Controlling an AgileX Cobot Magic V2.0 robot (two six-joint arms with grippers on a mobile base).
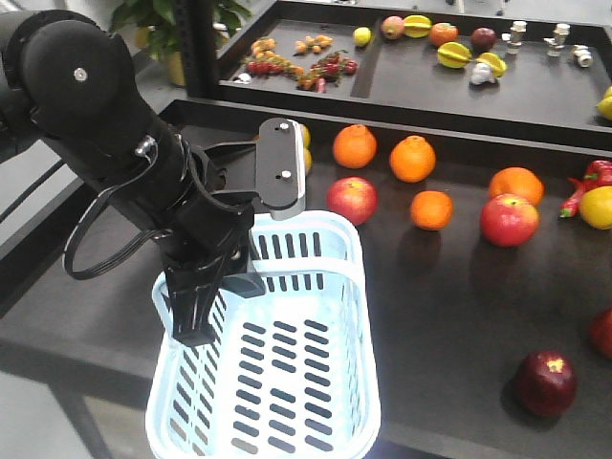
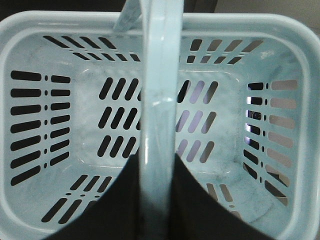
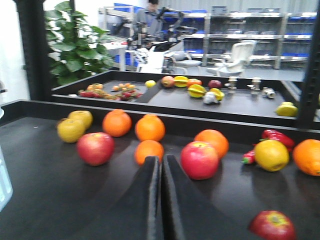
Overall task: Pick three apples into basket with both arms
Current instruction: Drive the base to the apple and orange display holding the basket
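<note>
The left fingers [image 2: 115,210] are clenched on the handle [image 2: 159,75] of the basket [image 1: 359,382], one on each side of the bar. The left wrist view looks straight down into the slotted bottom, which holds nothing yet. Carried this way, the basket hangs open-side up at the near left of the desk [image 1: 440,316], probably so that fruit can be dropped in from above.

The right fingers [image 3: 147,200] are pressed together with nothing between them, low over the desk and pointing toward the far row of fruit. A dark apple [image 1: 545,382] lies near and to the right, well apart from the basket. A second dark one [image 1: 603,331] is cut off by the right edge. A third cannot be made out.

Two brighter red apples [image 1: 352,199] [image 1: 509,218] sit farther back among four oranges [image 1: 412,158], with a lemon [image 1: 598,207] and a red pepper [image 1: 585,186] at the far right. These look-alikes are the likely risk for a wrong pick. The desk between the basket and the near dark apple is bare, so nothing blocks that reach, though the right fingers would have to open first.
</note>
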